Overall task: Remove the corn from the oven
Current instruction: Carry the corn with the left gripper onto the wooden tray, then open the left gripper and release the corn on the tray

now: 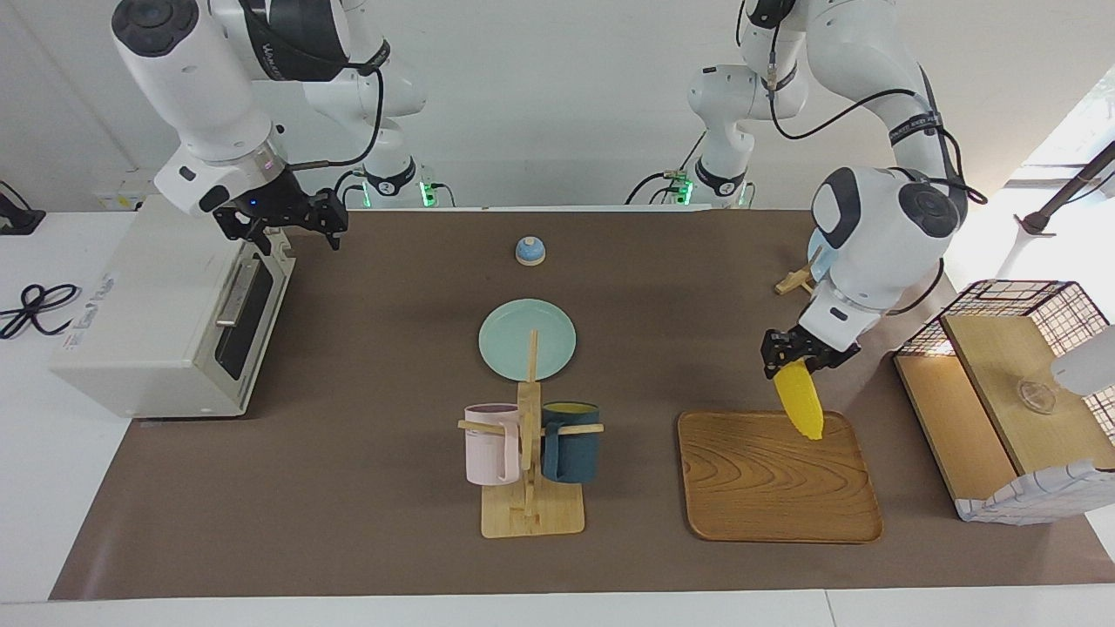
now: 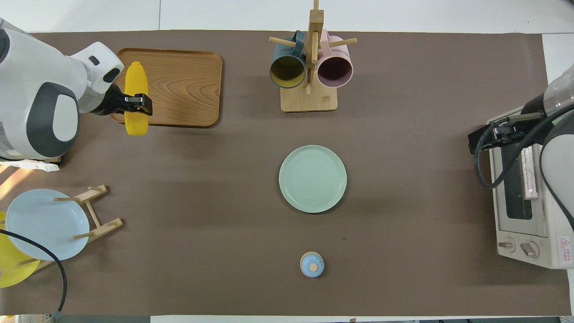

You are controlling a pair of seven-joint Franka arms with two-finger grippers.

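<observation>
The toaster oven (image 1: 165, 313) sits closed at the right arm's end of the desk, the right end effector (image 1: 277, 222) spread above it. The left end effector (image 1: 806, 353) pinches the corn (image 1: 801, 402) over the wooden tray (image 1: 775, 514); next, I judge, lowering and release.

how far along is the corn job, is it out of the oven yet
Done: the corn is out of the oven, whose door looks shut. In hand: the left gripper is shut on the corn, holding it in the air over the edge of the wooden tray. The right gripper is open above the oven's door. Left: set the corn down, probably on the tray.
</observation>
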